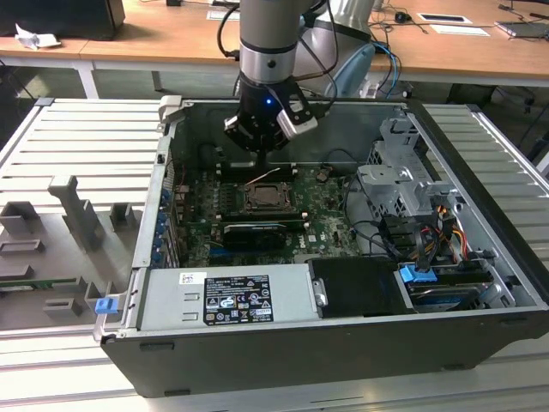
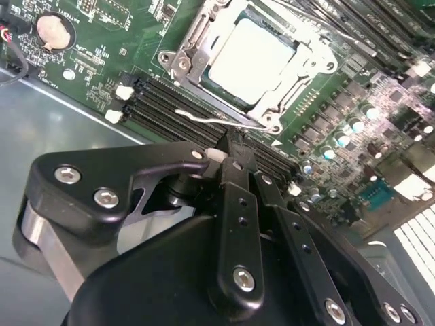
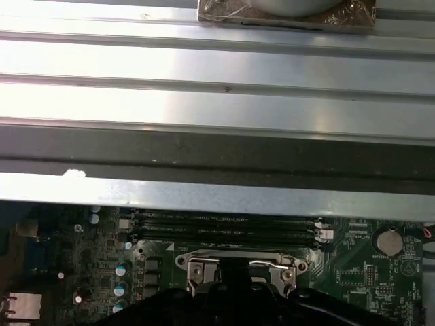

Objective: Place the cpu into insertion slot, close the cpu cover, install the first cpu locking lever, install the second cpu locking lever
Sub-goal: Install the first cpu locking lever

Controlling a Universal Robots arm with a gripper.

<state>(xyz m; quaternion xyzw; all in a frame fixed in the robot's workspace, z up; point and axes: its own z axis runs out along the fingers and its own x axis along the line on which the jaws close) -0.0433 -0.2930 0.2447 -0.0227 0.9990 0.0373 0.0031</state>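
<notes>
The arm reaches down into an open computer case [image 1: 480,232], with the gripper [image 1: 260,153] hanging just above the motherboard [image 1: 326,219], over its far edge and beside the slot [image 1: 266,199].

In the second wrist view the gripper [image 2: 228,153] has its fingers [image 2: 234,178] drawn together with nothing between them; the tips sit over the memory slots [image 2: 160,102] just next to the socket.

The cpu [image 2: 250,60] lies flat in the slot [image 2: 326,66], near the middle of the motherboard [image 2: 102,61]. The cover [image 2: 197,41] lies down around it, its open centre exposing the chip's silver top. One thin wire lever [image 2: 211,119] stands raised at the socket edge nearest the gripper; it is not latched.

In the first wrist view the cover [image 3: 238,265] sits beside the memory slots [image 3: 224,227], partly hidden by the gripper body.
</notes>
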